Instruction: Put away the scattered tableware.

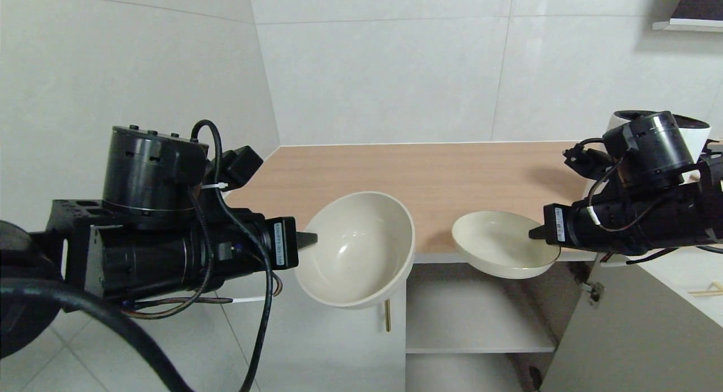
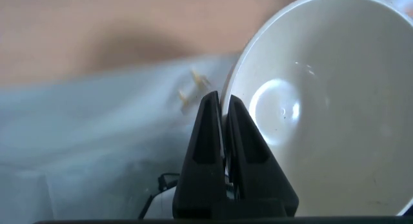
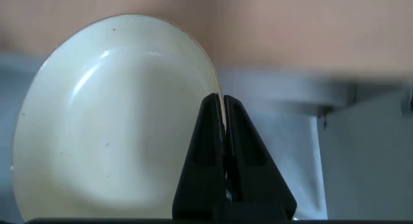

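White-tiled kitchen, wooden worktop (image 1: 429,166) over an open cupboard (image 1: 474,324). Left jaws clench the deep bowl (image 1: 356,251) by its rim and right jaws the shallow dish (image 1: 502,242), both at the worktop's front edge. The carrying step seems under way; next, probably lowering both onto the cupboard shelf.

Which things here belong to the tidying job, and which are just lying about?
Job: bowl, held by the left claw; dish, held by the right claw; open cupboard shelf, probably where they go.
Lying about: white pot behind the right arm; wooden counter.
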Robot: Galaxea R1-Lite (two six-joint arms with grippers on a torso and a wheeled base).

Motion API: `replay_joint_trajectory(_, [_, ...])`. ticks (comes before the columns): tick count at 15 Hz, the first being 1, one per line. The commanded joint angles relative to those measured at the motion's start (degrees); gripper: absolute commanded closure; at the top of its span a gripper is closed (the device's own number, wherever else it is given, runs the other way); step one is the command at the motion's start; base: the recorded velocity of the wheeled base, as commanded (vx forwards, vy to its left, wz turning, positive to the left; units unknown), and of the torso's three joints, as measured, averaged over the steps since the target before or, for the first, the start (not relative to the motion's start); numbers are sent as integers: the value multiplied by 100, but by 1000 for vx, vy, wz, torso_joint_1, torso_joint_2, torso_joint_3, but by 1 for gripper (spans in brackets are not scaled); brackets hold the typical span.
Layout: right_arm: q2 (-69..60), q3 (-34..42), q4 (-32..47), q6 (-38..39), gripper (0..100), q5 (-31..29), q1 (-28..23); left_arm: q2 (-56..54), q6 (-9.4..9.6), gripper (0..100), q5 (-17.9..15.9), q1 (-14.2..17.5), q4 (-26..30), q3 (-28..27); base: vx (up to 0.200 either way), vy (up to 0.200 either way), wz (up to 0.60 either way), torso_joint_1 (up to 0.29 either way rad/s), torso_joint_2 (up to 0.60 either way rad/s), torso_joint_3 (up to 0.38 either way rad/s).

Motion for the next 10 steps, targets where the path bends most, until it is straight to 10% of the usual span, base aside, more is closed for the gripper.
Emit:
replay_joint_trajectory(1, [12, 4, -6, -10, 100, -7, -14, 145, 3, 100, 18, -4, -6, -1, 0, 0, 0, 0, 0, 0])
replay_joint_trajectory(10, [215, 13, -6, -106, 100, -24, -14, 294, 3, 100, 27, -4, -6, -1, 0, 0, 0, -3, 7, 5])
